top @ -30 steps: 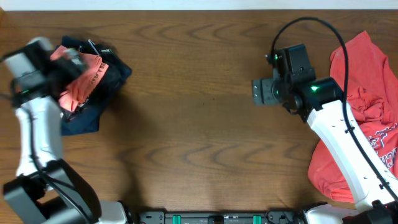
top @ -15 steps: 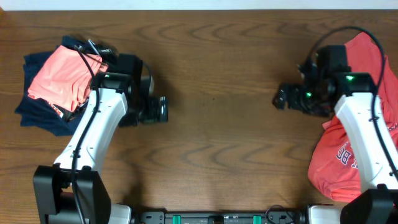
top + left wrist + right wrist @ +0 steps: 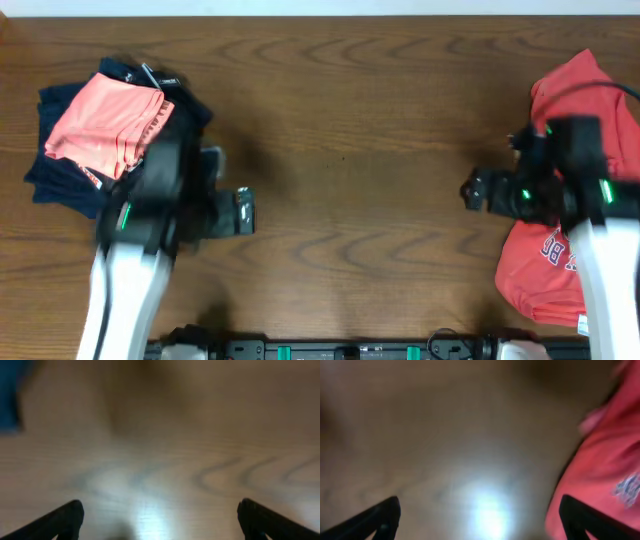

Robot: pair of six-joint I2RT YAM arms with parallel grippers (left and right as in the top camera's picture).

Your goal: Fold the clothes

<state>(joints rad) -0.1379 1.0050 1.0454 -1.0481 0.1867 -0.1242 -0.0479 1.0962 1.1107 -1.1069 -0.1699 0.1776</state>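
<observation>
Table [image 3: 340, 120]: mid-brown wood with darker looping grain. Both wrist views show it as paler tan with a white glare patch.
Pink shirt [image 3: 100, 128]: light salmon, thin dark lines near its right edge.
Navy clothes [image 3: 60, 188] under it: near-black blue, small white marks at the top.
Red shirt [image 3: 560, 265]: coral-red, white-and-blue lettering.
Left arm [image 3: 120, 290] and right arm [image 3: 605, 280]: white links, black heads, small green lights.

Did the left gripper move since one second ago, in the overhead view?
Yes. The left gripper was over the folded salmon-pink shirt; now it is right of that shirt and lower in frame, above the table.
</observation>
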